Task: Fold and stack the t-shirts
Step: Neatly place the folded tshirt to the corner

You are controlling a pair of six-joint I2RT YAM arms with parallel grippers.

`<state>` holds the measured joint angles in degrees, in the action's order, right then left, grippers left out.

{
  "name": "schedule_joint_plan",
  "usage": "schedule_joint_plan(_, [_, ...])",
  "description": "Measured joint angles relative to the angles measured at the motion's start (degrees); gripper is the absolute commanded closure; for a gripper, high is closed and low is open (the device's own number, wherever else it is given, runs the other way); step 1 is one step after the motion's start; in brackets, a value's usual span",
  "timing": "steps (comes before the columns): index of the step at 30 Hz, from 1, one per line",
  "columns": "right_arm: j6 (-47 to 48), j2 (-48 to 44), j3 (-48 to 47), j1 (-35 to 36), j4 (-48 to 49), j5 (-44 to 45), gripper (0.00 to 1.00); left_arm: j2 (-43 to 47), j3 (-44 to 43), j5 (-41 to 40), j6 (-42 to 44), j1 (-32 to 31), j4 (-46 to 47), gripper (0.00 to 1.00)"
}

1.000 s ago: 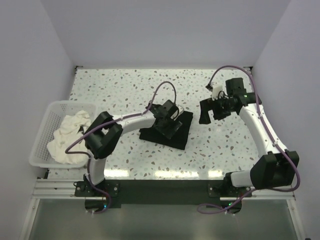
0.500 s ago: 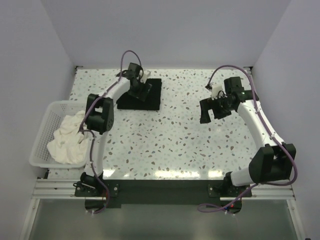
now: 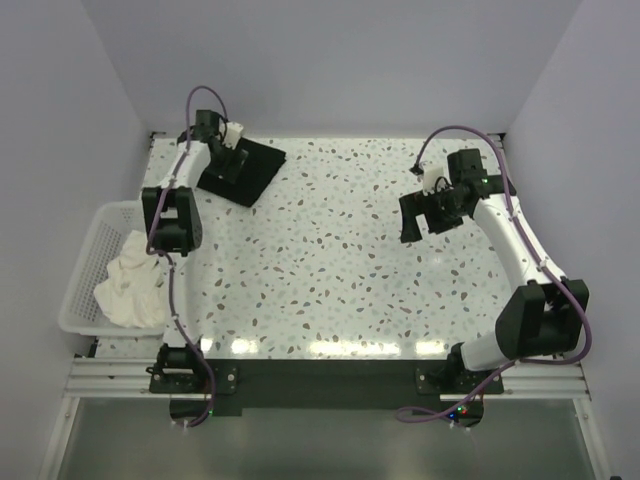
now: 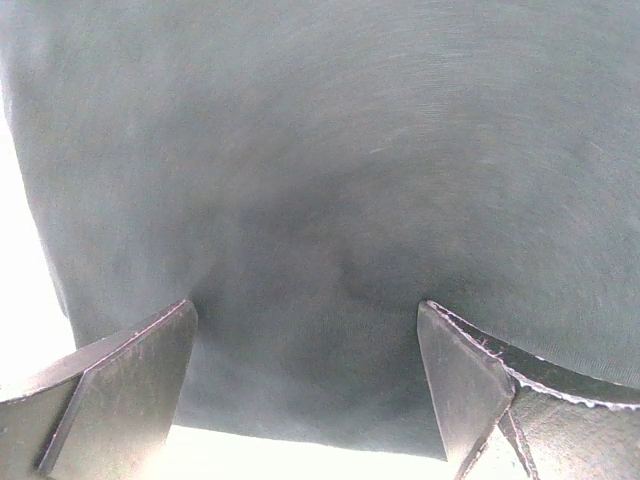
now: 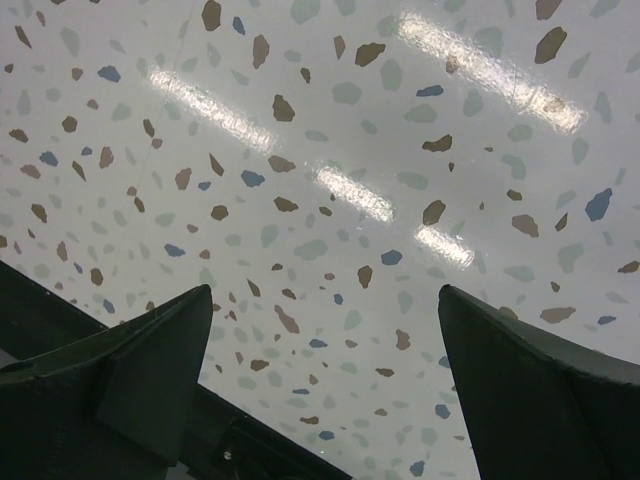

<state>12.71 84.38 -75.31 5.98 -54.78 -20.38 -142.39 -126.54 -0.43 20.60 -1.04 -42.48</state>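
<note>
Finds the folded black t-shirt (image 3: 252,172) lying flat at the far left corner of the desk (image 3: 330,270), with the left tool (image 4: 305,315) right over it, fingers spread wide either side of the dark cloth and nothing pinched between them. Holds the right tool (image 5: 325,300) above bare speckled desk on the right side, likewise gaping and empty. Leaves the white t-shirt (image 3: 130,285) bunched in the basket (image 3: 82,265) at the desk's left edge, well apart from the black one.

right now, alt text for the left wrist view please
A black t-shirt fills nearly the whole frame. Two dark jaws stand wide apart in the bottom corners, with bright table showing at the left and bottom edges.
</note>
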Motion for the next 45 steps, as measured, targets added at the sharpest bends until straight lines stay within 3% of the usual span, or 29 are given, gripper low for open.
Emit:
schedule_joint_plan(10, [0.42,0.66,-0.26,-0.04,-0.02,0.0,0.01,0.11,0.28,-0.33,-1.99,7.32,-0.7,0.11])
schedule_joint_plan(17, [0.44,0.74,-0.33,-0.04,0.0,-0.02,0.01,4.9,7.98,9.49,-0.85,10.23,-3.02,0.12])
schedule_joint_plan(25, [0.39,1.99,-0.33,-0.04,0.37,-0.09,0.01,5.27,6.32,19.32,-0.17,8.11,-8.15,0.0])
schedule_joint_plan(38, [0.39,2.51,-0.33,-0.04,0.35,-0.07,0.01,5.05,1.86,24.72,18.23,5.33,-6.91,0.0])
schedule_joint_plan(45, [0.39,2.58,-0.33,-0.04,0.33,-0.07,0.01,-0.92,-2.25,23.37,20.09,5.05,-6.8,0.0])
